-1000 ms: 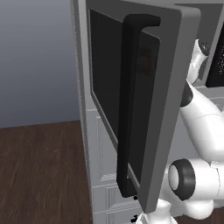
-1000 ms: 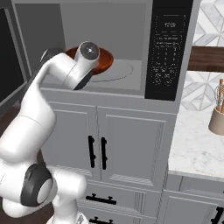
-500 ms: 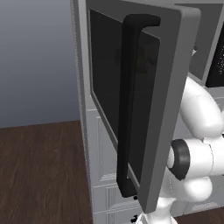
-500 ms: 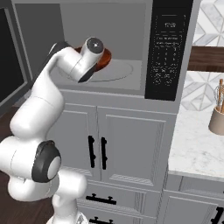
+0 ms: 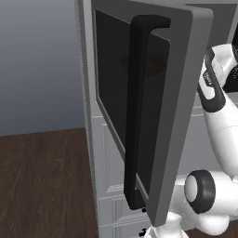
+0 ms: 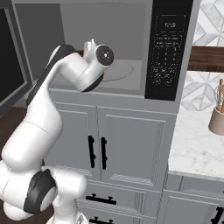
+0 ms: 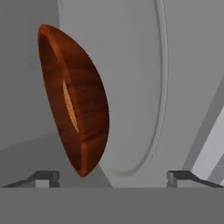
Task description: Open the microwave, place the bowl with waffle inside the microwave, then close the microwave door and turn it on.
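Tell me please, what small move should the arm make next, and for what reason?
Probably draw the gripper straight back out of the microwave. The bowl with waffle already sits inside on the turntable, the fingers stand wide apart and hold nothing, and the microwave door is wide open, waiting to be closed.

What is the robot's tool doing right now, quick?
Tool: open, holding nothing; the bowl with waffle sits ahead of it in the microwave.
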Available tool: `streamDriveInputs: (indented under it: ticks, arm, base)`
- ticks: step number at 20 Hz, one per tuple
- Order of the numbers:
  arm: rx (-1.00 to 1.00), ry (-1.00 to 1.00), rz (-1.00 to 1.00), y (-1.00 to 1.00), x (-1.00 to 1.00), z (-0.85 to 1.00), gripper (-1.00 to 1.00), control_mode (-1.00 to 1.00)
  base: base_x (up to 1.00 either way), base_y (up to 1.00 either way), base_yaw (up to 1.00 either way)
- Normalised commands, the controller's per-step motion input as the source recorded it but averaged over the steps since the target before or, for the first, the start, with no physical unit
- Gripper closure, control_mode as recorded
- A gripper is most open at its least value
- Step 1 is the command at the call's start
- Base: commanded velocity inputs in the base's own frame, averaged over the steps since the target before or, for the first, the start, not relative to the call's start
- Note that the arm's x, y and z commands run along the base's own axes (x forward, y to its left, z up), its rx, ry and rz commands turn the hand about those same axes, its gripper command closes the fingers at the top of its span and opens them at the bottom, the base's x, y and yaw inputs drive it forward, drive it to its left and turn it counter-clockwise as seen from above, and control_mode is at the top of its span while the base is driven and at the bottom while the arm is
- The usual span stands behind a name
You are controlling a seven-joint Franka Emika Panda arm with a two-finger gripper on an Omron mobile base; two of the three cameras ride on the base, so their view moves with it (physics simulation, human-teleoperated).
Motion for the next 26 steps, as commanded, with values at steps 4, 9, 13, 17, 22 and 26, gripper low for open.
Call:
streamDriveInputs:
  ticks: [4,9,13,17,22,26]
  arm:
    - [0.0,-0.31,0.09,-0.09,-1.0,0.34,-1.0,-1.0]
    - [-0.05,-0.2,0.17,0.0,-1.0,0.16,1.0,-1.0]
    - [0.0,-0.22,0.04,-0.14,-1.0,0.0,1.0,-1.0]
    - [0.0,-0.29,0.04,0.0,-1.0,0.0,1.0,-1.0]
    - [0.0,-0.27,-0.02,0.26,-1.0,0.0,1.0,-1.0]
    - [0.0,-0.22,-0.12,0.25,-1.0,0.14,1.0,-1.0]
  base:
    - [0.0,0.0,0.0]
    - [0.0,0.0,0.0]
    - [0.0,0.0,0.0]
    - [0.0,0.0,0.0]
    - [0.0,0.0,0.0]
    - [0.0,0.0,0.0]
